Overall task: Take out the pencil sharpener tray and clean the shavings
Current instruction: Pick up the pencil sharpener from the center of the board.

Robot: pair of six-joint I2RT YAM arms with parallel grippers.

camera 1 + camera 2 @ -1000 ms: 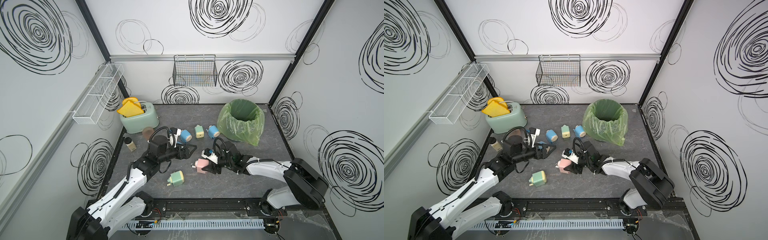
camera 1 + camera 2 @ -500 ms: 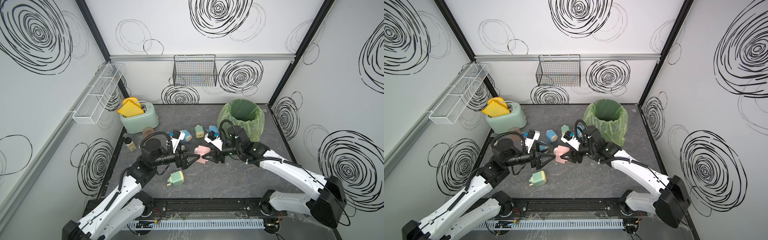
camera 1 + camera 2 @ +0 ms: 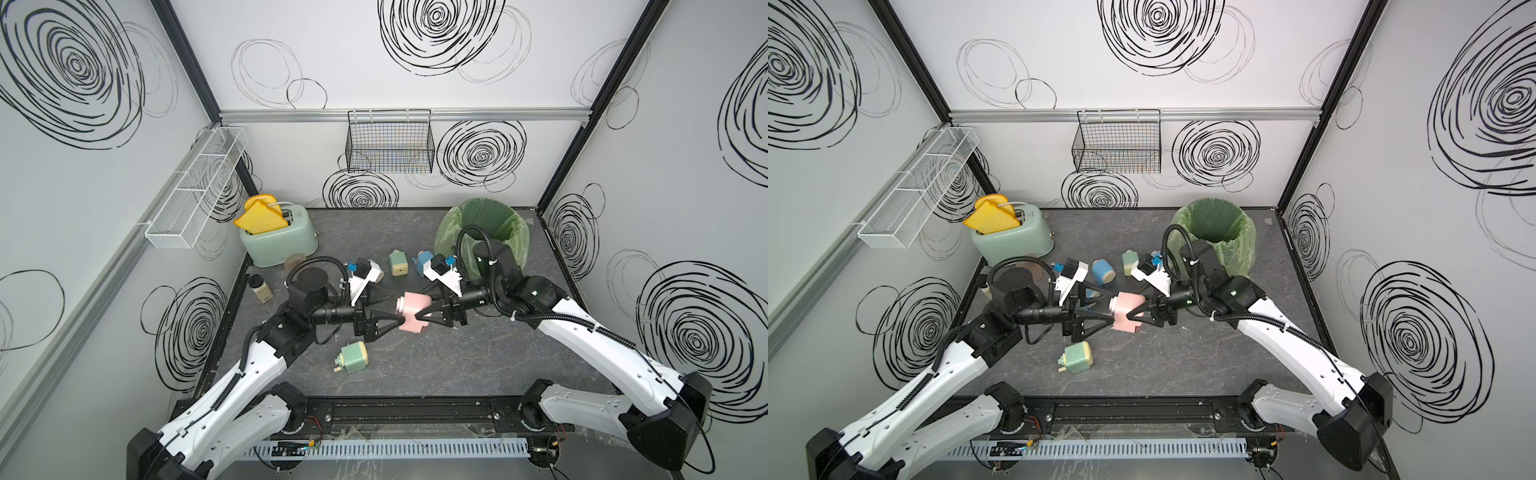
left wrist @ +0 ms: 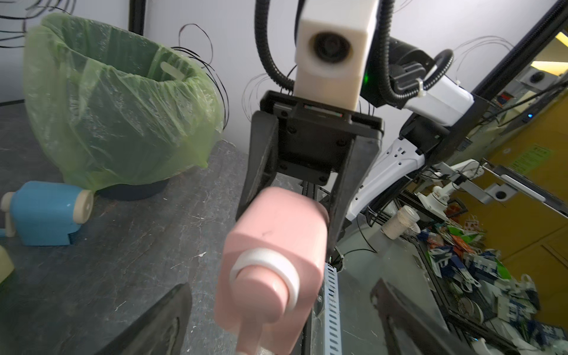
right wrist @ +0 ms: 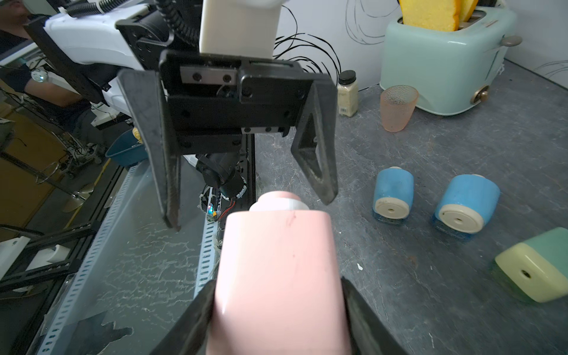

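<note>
A: Sharpener [image 3: 410, 309], the pink one: where is it, and what has it?

B: In the air above the bench [image 3: 457, 361], short of the bin [image 3: 446, 239] and not over it. The right tool [image 5: 278, 281] clamps its body from both sides. The left tool [image 3: 397, 307] is spread wide and holds nothing. Its fingers stand either side of the crank end [image 4: 264, 282], seemingly without touching.

A: Which way does it lie?

B: Its long axis is level and runs along the line from one tool to the other. The crank end points at the left tool, away from the bin. The other end sits in the right tool's grip, on the bin side.

A: And the tray?

B: I cannot tell which face it slides out of. In a top view a pink edge [image 3: 409, 328] juts out below the body. That may be the tray, or the crank arm.

A: What makes this step go well?

B: As I read it, the left tool is there to draw the tray. It should close on the tray alone, not on the crank, which would only turn. The right tool must hold firm while the pull goes straight along the slide. Better to carry everything over the bin first, with the tray level, so no shavings land on the bench.
</note>
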